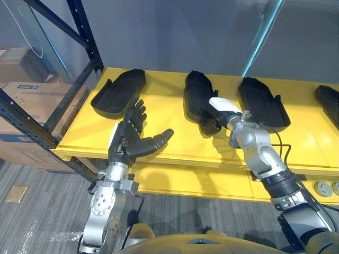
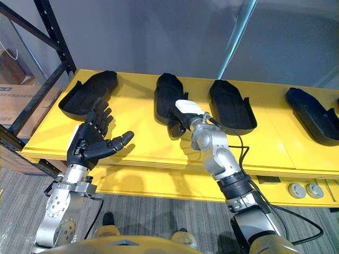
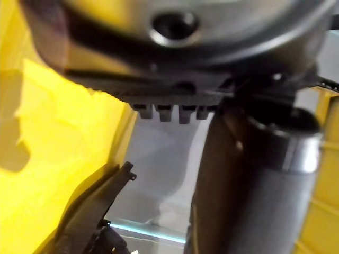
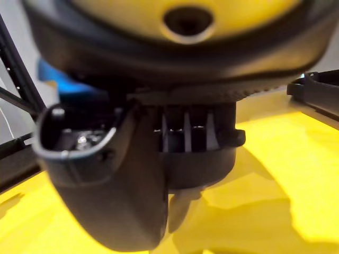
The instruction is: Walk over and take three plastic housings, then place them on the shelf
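Observation:
Several black plastic housings lie on the yellow shelf [image 1: 159, 132]: one at the left [image 1: 119, 91], one in the middle [image 1: 196, 90], one right of it [image 1: 263, 103] and one at the far right edge [image 1: 329, 101]. My right hand [image 1: 211, 125], with a white cover on it, is at the near end of the middle housing, and its fingers curl round that end [image 4: 100, 180]. My left hand [image 1: 132, 138] hovers over the shelf's front left part, just in front of the left housing. It is open, fingers spread and palm empty.
A dark blue rack upright and brace [image 1: 85, 32] stand at the shelf's left end. Cardboard boxes [image 1: 26, 100] are stacked beyond it. A grey wall backs the shelf. Two round grey fittings [image 1: 321, 187] sit on the lower front at the right.

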